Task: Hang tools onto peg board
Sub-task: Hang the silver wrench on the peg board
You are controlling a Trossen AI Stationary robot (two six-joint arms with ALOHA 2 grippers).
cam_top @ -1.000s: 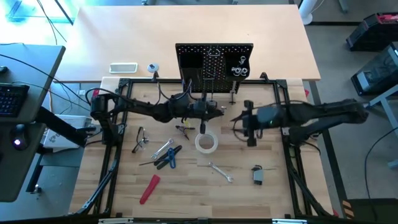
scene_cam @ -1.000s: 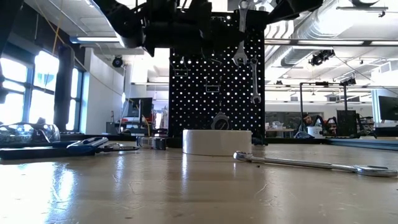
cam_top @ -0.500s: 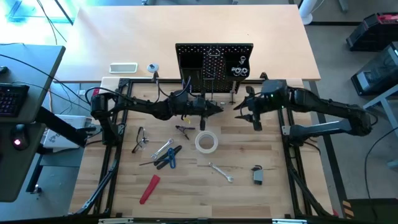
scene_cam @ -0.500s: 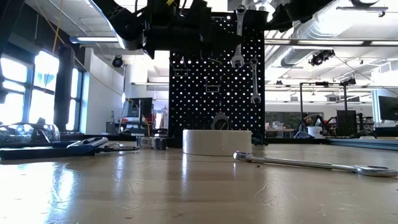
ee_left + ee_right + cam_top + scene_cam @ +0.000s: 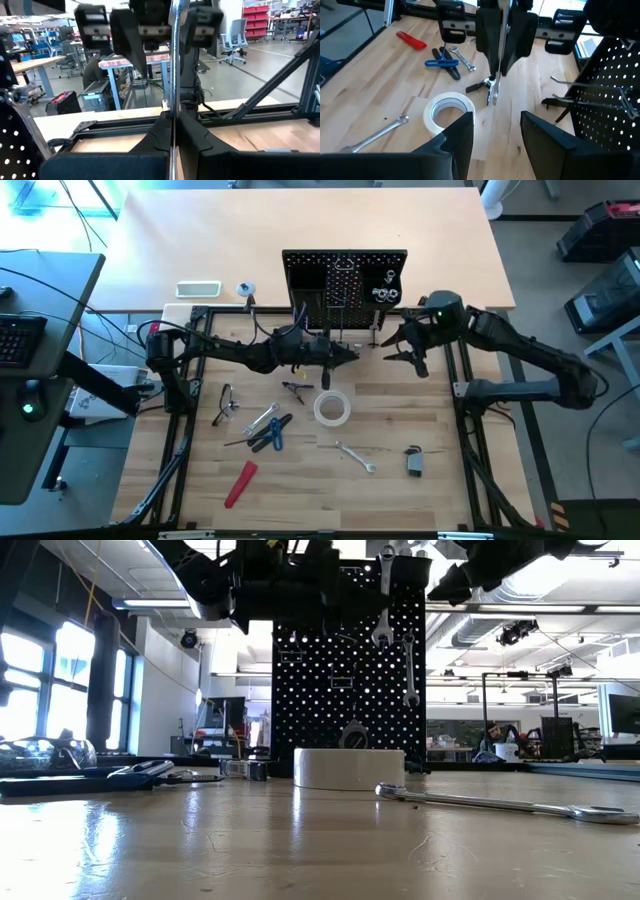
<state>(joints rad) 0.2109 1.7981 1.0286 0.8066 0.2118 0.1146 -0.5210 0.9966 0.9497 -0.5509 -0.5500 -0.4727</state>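
The left gripper (image 5: 345, 352) is positioned just in front of the peg board (image 5: 345, 278), above the table (image 5: 400, 480). Its fingers (image 5: 155, 137) are fully closed on a silver wrench (image 5: 173, 60), which stands upright between them; in the low view this wrench (image 5: 384, 600) hangs in front of the board's upper part, beside another wrench (image 5: 410, 670) already on the board. Whether the held wrench touches a hook cannot be determined. The right gripper (image 5: 397, 352) hovers to the right of the left gripper, near the board's right front corner. Its fingers (image 5: 457, 132) are spread apart with nothing between them. The peg board stands upright at the far edge of the work surface, with wire hooks (image 5: 580, 85) projecting toward the arms. The remaining tools lie flat on the table: a white tape roll (image 5: 332, 409) just in front of the left gripper, small dark pliers (image 5: 295, 389) to its left, blue pliers (image 5: 270, 434) and a wrench (image 5: 260, 420) further left, a red tool (image 5: 240, 483) near the front left, another wrench (image 5: 354, 456) in front of the roll, and a tape measure (image 5: 414, 459) to the right. Safety glasses (image 5: 224, 404) lie at the left.
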